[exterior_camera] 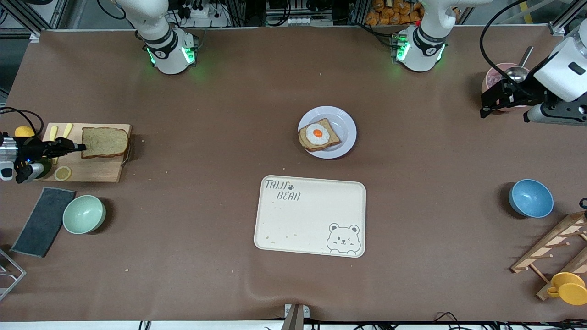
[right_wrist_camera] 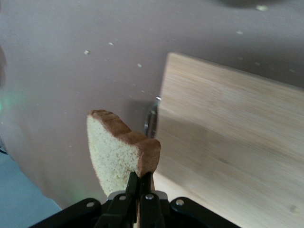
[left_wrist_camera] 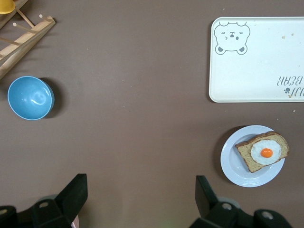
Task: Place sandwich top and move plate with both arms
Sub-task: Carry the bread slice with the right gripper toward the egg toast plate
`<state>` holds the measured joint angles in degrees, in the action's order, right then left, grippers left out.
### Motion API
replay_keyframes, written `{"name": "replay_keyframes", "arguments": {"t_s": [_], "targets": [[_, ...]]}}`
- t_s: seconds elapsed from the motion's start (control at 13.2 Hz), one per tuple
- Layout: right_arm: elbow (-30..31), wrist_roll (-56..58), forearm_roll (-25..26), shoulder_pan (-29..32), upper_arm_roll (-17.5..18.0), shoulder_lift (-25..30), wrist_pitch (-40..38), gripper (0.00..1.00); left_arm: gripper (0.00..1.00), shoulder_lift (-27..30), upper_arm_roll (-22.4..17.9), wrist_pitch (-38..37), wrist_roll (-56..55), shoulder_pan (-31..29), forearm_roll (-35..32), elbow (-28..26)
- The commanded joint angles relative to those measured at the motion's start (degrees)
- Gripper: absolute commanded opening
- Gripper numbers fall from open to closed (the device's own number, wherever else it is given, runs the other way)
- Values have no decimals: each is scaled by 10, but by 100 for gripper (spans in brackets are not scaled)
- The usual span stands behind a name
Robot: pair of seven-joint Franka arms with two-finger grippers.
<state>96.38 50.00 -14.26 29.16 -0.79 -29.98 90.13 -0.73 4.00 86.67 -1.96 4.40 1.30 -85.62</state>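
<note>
I am on the first step: getting the bread top (exterior_camera: 104, 142) over to the plate (exterior_camera: 345, 120). My right gripper (exterior_camera: 81, 147) is pinched tight on one edge of the bread. In the right wrist view the slice (right_wrist_camera: 116, 152) sticks up from the closed fingers with the board (right_wrist_camera: 228, 137) under it, so I think it is lifted off the wood. This is all at the right arm's end of the table, near the table edge there.

The plate sits near the middle of the table, a bit toward the robots' edge. On it lies the egg bread (exterior_camera: 318, 135). The bear tray (exterior_camera: 311, 215) lies nearer to the front camera than the plate, close by but not touching.

My left gripper (left_wrist_camera: 141, 190) waits up high over the left arm's end of the table, above a pink cup (exterior_camera: 495, 78). Its fingers (left_wrist_camera: 76, 190) are spread wide and hold nothing.

Next I need to carry the bread across to the plate, turn it flat, and line it up over the egg before I let go. The slice is soft and I only have its edge, so it may droop or slip. Go slow. After that, both arms must take the plate's rim.
</note>
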Motion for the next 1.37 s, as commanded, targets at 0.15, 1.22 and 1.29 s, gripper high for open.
{"name": "replay_keyframes", "arguments": {"t_s": [0.15,1.22,1.29], "targets": [[5,-172,-51,-113,-1,65,-53,0,100,0,1,-6,-9,-2,-4,4],[6,-552,-245,-426,-2,64,205,0,100,-1,1,-5,-9,-3,-4,4],[7,-565,-245,-440,-2,63,217,0,100,-1,1,-5,-9,-3,-4,4]]}}
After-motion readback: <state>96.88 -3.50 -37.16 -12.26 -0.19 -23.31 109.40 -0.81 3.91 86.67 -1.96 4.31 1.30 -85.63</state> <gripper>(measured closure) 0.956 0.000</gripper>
